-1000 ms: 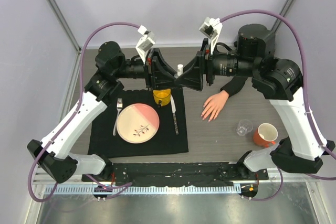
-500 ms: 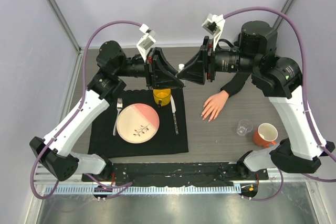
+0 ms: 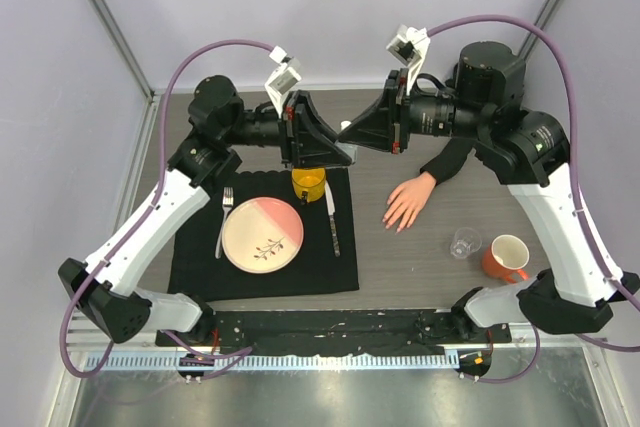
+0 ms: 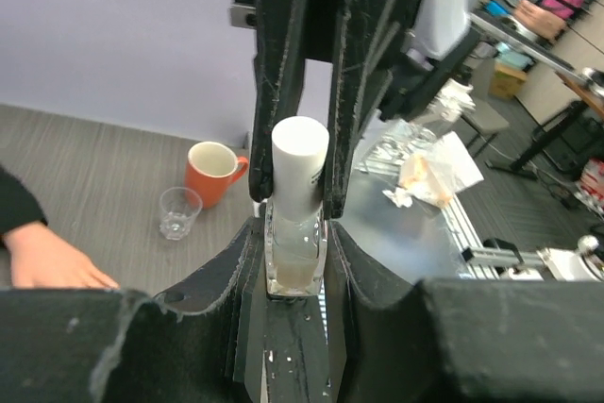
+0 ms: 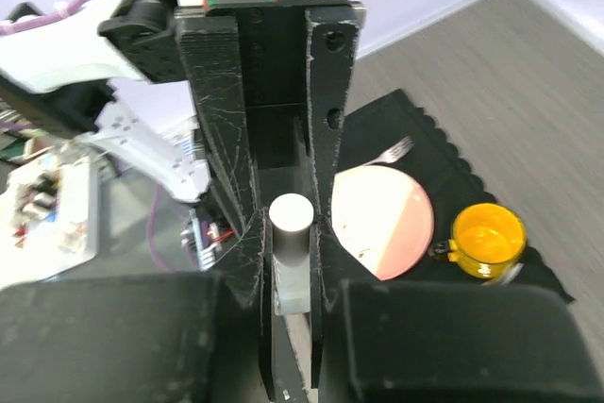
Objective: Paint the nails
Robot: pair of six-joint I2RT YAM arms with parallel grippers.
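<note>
Your left jaws clamp the small clear bottle [image 4: 295, 257], and your right jaws are closed on its white cap [image 5: 290, 219]. The nails [image 3: 394, 221] rest on the desk [image 3: 420, 257], apart from both jaws, toward the right.

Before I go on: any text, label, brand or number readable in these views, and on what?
None readable.
The small clear bottle and its white cap show no label.
The plate bears only a twig drawing.
Clutter beyond the table, left wrist view: too blurred to read.
</note>
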